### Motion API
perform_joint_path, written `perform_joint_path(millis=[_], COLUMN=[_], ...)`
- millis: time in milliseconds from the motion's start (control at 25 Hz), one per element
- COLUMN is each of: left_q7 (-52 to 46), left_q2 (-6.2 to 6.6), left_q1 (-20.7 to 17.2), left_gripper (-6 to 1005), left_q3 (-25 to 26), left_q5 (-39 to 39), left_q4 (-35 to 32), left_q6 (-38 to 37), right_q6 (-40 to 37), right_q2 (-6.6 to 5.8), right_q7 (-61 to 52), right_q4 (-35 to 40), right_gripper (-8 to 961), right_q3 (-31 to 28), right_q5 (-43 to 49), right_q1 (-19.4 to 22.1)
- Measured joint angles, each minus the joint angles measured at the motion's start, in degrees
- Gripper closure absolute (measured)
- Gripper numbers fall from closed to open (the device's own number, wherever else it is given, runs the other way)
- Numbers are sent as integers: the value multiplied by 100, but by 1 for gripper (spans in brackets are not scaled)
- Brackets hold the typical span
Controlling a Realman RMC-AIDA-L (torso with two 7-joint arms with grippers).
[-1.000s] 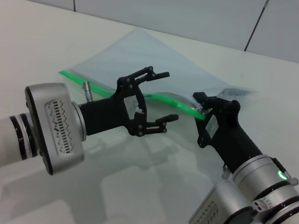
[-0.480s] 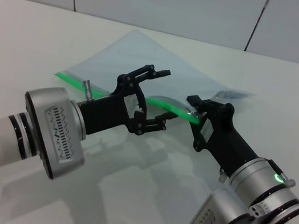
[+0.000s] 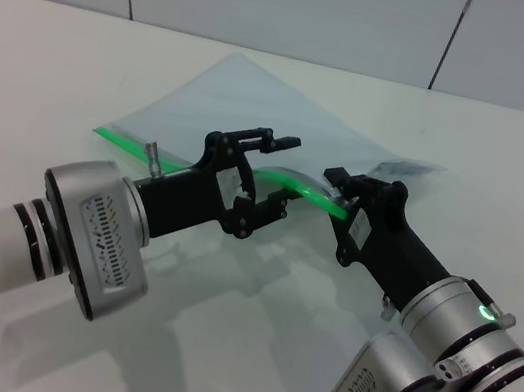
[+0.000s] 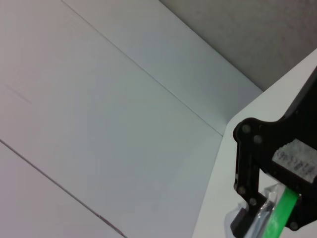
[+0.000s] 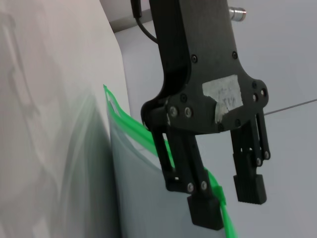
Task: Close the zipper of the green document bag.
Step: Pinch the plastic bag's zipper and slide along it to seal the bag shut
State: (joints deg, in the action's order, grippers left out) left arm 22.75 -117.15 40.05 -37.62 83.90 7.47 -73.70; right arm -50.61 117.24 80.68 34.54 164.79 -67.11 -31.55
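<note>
- The left gripper point(image 3: 268, 172) sits in the middle of the head view with its fingers spread — one above the raised green edge, one below it, neither pressed onto it. In the right wrist view the same gripper point(image 5: 229, 207) straddles the strip with a clear gap between its pads, and a small green tab juts from the strip right beside the lower finger.
- The right gripper point(image 3: 341, 198), just right of centre, has its tips at the end of the green strip and lifts it off the surface; it looks pinched on that end, though the tips are partly hidden.
- The zipper point(image 3: 296, 185) runs from mid-left of the head view, behind the left gripper, up in a hump to the right gripper.
- The green document bag point(image 3: 256, 114) lies flat across the upper middle of the white table point(image 3: 41, 66), its near long edge raised between the two grippers.
- Judged progress: early — the bag is braced, the slider not yet gripped, and the whole run of closing appears to be left.
</note>
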Motion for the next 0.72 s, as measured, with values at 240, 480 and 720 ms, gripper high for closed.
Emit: perform_joint_path(millis=[240, 480, 720], left_q7=[196, 535, 702], left_q2=[0, 0, 0], left_q1=[-7, 8, 18], left_gripper=[506, 605, 597], left_q3=[-40, -51, -52], left_q5=[30, 49, 56], left_q4=[0, 83, 139], left_q6=[28, 46, 49], right_q6=[7, 20, 25], right_q2=[0, 0, 0], right_q7=[0, 6, 7], right_q4=[0, 0, 0], right_gripper=[907, 907, 907], right_q3=[0, 0, 0], right_q5=[15, 141, 165], right_q1=[-5, -6, -10])
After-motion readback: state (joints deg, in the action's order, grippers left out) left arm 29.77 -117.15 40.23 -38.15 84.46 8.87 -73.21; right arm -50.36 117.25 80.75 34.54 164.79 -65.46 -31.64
